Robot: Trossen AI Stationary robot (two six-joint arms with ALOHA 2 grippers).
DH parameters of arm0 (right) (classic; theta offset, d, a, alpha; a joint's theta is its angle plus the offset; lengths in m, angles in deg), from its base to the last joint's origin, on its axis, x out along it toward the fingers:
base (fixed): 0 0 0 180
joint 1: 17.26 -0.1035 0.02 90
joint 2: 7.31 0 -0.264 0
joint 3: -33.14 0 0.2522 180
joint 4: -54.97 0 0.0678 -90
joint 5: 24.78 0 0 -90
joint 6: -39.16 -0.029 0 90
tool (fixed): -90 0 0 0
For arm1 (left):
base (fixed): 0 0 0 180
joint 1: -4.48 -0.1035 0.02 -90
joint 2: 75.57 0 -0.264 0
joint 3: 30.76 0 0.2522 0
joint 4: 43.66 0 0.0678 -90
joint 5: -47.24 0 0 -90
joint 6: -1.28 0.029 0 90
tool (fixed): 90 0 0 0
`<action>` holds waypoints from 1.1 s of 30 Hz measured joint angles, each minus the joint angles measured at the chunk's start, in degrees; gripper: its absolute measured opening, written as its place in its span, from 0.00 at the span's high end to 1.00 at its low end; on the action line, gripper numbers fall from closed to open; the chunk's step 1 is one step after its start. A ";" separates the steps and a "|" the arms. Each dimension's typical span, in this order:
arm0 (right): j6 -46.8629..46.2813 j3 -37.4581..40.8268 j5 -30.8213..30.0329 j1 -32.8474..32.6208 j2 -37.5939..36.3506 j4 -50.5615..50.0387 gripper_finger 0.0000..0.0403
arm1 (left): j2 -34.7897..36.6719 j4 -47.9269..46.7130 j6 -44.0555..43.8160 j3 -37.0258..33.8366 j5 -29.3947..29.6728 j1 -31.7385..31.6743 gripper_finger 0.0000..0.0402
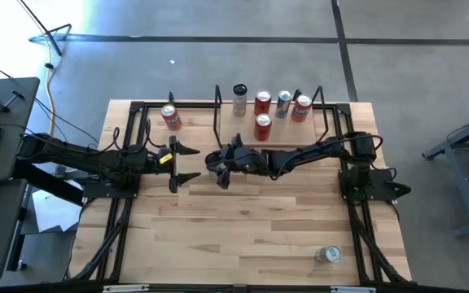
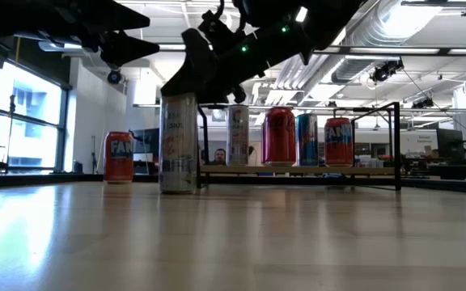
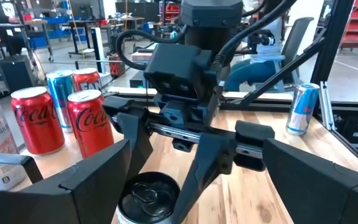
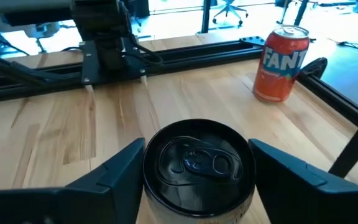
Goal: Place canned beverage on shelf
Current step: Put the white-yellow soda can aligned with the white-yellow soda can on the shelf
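A tall silver can (image 2: 178, 145) stands upright on the tabletop, left of the shelf (image 2: 298, 170). My right gripper (image 4: 197, 155) reaches in from the table's right and is closed around the can's top (image 4: 197, 165). The shelf, a light board in black rods (image 1: 234, 126), carries several cans at the far edge. My left gripper (image 1: 187, 163) hangs level and open just left of the silver can (image 3: 146, 198), touching nothing. My right gripper has the silver can's upper wall just below the rim (image 4: 146, 186) between its two fingers (image 4: 114, 174), one on each side. The fingers come from the table's right, slanting a little downward. The can stands upright with its base on the table.
An orange Fanta can (image 1: 171, 116) stands at the far left, outside the shelf. Another can (image 1: 328, 255) stands near the front right corner. Black frame rails run along the table's edges. Bare wood lies in the middle and front.
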 joint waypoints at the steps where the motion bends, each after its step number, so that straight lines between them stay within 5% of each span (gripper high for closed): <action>1: 0.52 -0.02 0.42 0.15 -0.02 -0.20 0.41 | 0.00 -0.06 -0.26 0.00 0.00 0.00 0.12; 8: 5.38 0.03 4.12 0.60 -2.17 -3.79 0.41 | 0.00 -0.29 -0.54 0.00 0.00 0.00 0.12; 17: 14.38 0.09 5.89 4.29 -13.88 -14.16 0.41 | -0.02 -0.01 -0.42 0.00 0.00 -0.02 0.12; 25: 21.52 0.02 25.62 18.70 -15.90 -15.42 0.41 | -0.02 -0.25 -0.37 0.00 -0.48 -0.02 0.12; 33: 23.82 0.09 34.98 29.97 -15.74 -17.31 0.41 | -0.09 -0.05 -0.39 0.00 -0.48 -0.02 0.12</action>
